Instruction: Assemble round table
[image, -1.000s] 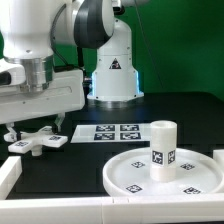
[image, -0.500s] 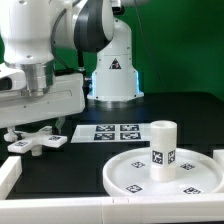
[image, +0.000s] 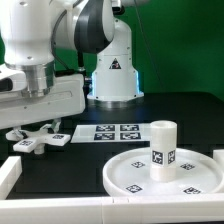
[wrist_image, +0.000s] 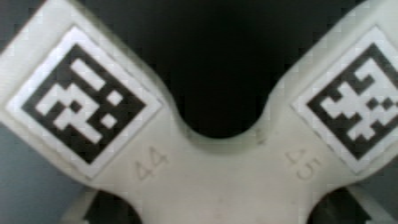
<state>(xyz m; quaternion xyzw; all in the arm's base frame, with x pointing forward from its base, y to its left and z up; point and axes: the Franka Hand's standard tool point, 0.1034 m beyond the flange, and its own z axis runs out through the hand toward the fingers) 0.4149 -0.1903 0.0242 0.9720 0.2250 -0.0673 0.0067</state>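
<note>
The round table is seen in separate parts. Its four-armed cross base (image: 36, 142) is found directly beneath the gripper (image: 36, 128), low over the black table (image: 190, 115); whether it rests there or is lifted cannot be told. In the wrist view the cross base (wrist_image: 196, 165) fills the picture, two of its arms being spread apart, each marked with a black-and-white square tag (wrist_image: 89, 95), and the numbers 44 and 45 are moulded near the hub. The gripper is about half spread, and the cross base is clasped.

The rimmed round disc (image: 130, 178) is laid flat well apart from the gripper, toward the exterior view's right. The short cylinder leg (image: 163, 150) is stood upright on the disc, with tags on its side. The marker board (image: 110, 132) is seen between the gripper and the disc, just beside the cross base.
</note>
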